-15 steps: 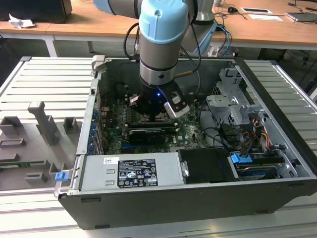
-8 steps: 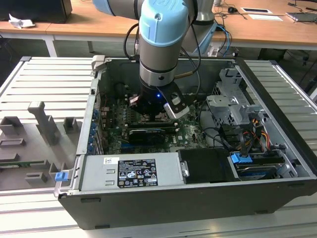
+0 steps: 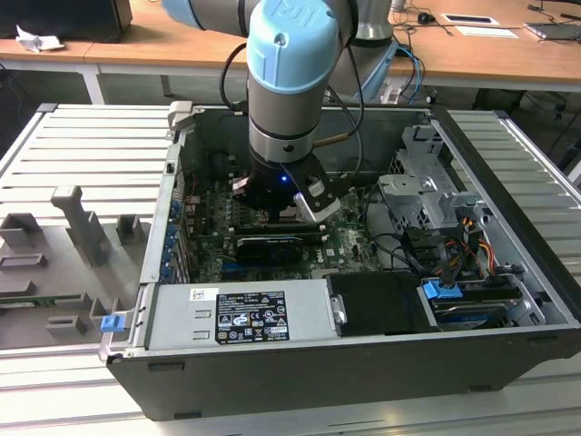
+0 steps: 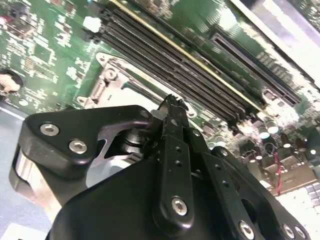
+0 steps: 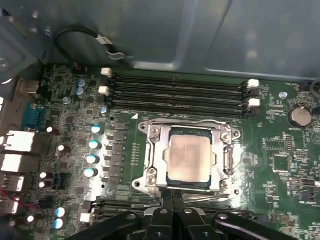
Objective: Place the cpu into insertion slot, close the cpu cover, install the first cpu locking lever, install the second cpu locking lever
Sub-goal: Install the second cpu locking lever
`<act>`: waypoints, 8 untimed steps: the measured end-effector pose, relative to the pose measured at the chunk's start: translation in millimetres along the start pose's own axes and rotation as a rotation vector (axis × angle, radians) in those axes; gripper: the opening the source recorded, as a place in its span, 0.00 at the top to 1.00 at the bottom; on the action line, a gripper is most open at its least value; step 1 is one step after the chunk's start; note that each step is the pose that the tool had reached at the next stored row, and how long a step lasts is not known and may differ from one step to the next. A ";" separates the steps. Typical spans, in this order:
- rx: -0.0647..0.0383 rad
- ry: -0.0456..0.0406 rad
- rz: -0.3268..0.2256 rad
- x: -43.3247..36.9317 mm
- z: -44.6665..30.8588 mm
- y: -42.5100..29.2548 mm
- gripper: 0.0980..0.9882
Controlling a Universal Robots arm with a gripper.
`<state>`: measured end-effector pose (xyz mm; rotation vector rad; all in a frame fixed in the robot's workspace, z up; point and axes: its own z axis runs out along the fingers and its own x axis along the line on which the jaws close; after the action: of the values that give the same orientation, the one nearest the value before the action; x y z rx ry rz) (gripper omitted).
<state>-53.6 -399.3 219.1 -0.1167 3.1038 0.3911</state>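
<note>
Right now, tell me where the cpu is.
In the first wrist view, the cpu sits in the insertion slot under the closed cpu cover, between the memory slots and the hand.

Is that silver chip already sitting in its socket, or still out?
In. The chip lies flat inside the socket's metal frame.

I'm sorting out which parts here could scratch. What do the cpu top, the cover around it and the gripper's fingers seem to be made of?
The cpu top looks like dull silver-grey metal: a matte, soft sheen. The cpu cover seems to be brighter bare sheet metal, a thin frame with glinting edges. The gripper fingers look like black-coated metal or hard plastic, matte with silver screw heads; which one is not clear.
</note>
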 end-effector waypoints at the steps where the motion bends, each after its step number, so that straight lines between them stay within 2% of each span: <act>1: -0.001 -0.0003 0.000 2.3 -0.2 -0.5 0.99; 4: -0.007 -0.0011 0.000 5.4 0.1 -2.7 0.99; 6: -0.019 -0.0025 -0.001 9.0 0.8 -3.9 0.99; 8: -0.024 -0.0034 -0.001 12.8 1.7 -4.4 0.99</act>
<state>-66.0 -404.0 216.1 -0.1174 3.0963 0.4286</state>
